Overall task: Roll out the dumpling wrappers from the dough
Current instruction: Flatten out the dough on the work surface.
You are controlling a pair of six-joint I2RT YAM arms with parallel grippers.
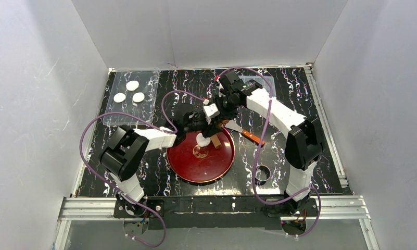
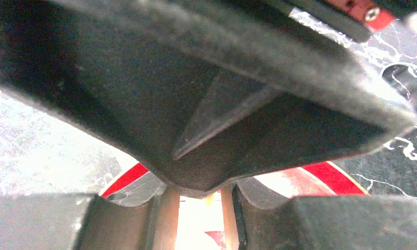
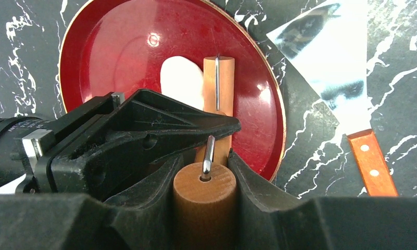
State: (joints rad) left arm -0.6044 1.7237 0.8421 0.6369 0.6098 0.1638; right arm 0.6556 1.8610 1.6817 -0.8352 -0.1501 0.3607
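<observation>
Clamping rolling pin [image 3: 203, 200], right pincer [image 3: 203, 174], wrappers [image 1: 138, 97] overhead only

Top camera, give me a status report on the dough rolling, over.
Right jaws shut on rolling pin handle; left jaws alongside, grip unclear. Dough a lump on red plate, roller beside it. Knife right of plate, not blocking.

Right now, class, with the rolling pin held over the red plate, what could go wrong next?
The left gripper crowds the right gripper around the rolling pin; they might collide once rolling starts. The dough lies beside the pin, not under it, on the glossy red plate, so it could slide instead of flattening. The knife lies close beside the plate; a wide stroke may knock it.
</observation>
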